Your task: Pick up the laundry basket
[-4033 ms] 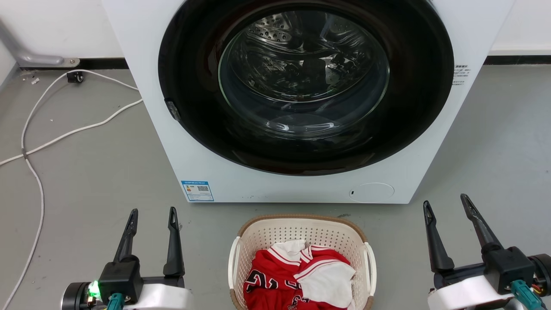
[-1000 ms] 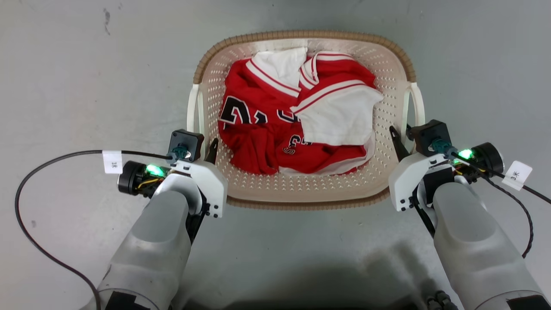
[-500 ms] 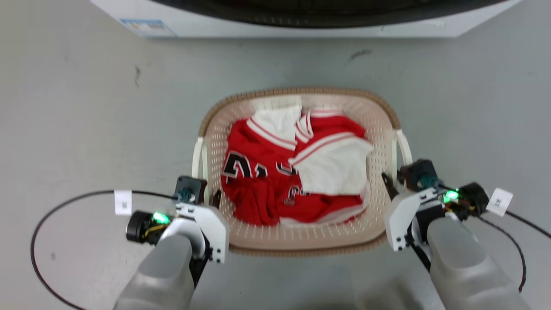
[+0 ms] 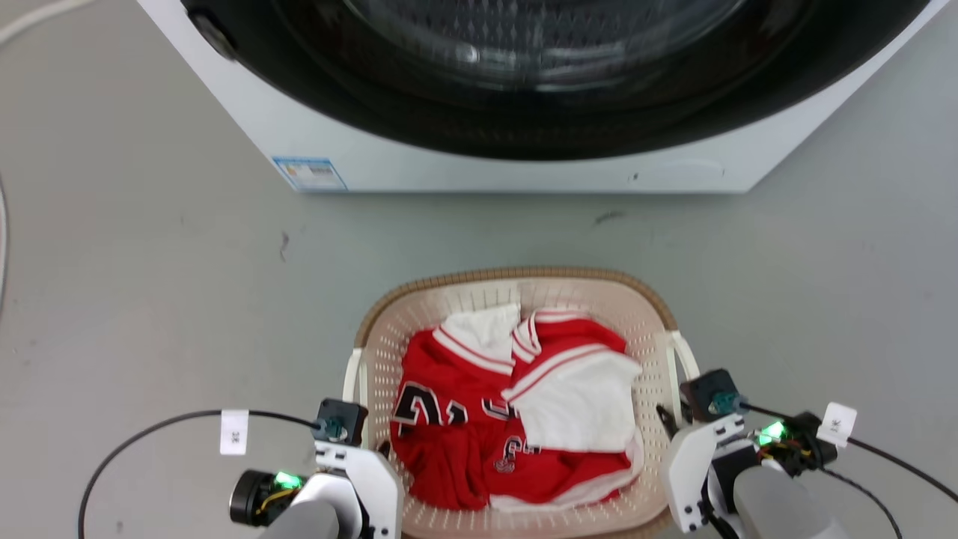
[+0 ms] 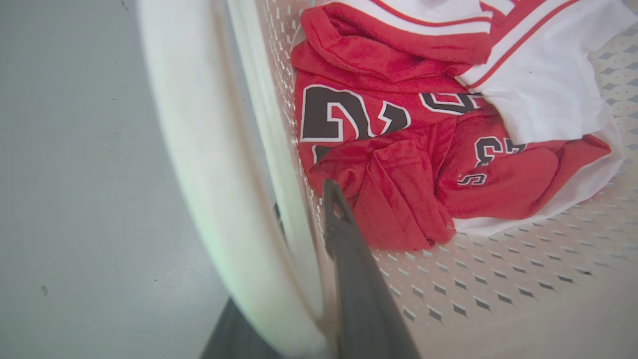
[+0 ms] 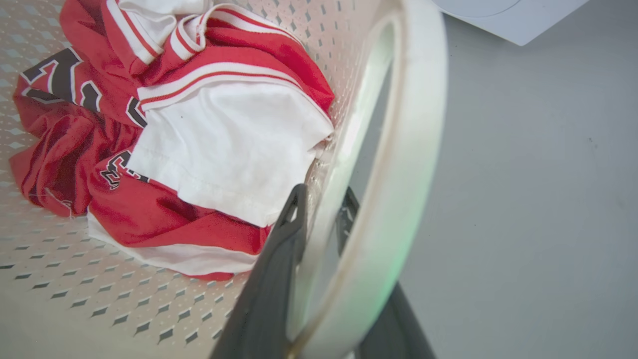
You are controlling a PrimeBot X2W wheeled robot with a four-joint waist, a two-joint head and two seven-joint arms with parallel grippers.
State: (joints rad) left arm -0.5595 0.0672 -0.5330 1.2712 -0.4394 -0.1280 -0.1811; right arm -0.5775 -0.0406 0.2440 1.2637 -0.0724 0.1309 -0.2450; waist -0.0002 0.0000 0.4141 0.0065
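Head view gives us the washer (image 4: 419, 168) across the top: a glossy white cabinet with a round black door ring and glass. Below it spreads the floor (image 4: 150, 299), smooth matte grey with a few dark scuffs.

On our side of the washer, low in the middle, is the basket (image 4: 516, 275). It is a rounded oval of cream plastic, walls and bottom pierced with rows of small holes, with a brown woven-look rim and a white loop handle on each side. We cannot tell whether it touches the floor. Inside lies a crumpled red jersey (image 4: 464, 419) with white panels, striped trim and black numerals edged in white.

Our pale forearms (image 4: 771, 509) rise from the bottom edge, one at each side of the basket. The left gripper (image 4: 370, 449) (image 5: 304, 219) is clamped on the left wall, one dark tapered finger inside, the other in the gap behind the handle. The right gripper (image 4: 677, 419) (image 6: 323, 199) grips the right wall likewise. A black cable (image 4: 150, 434) with a white tag (image 4: 233, 432) runs from the left wrist
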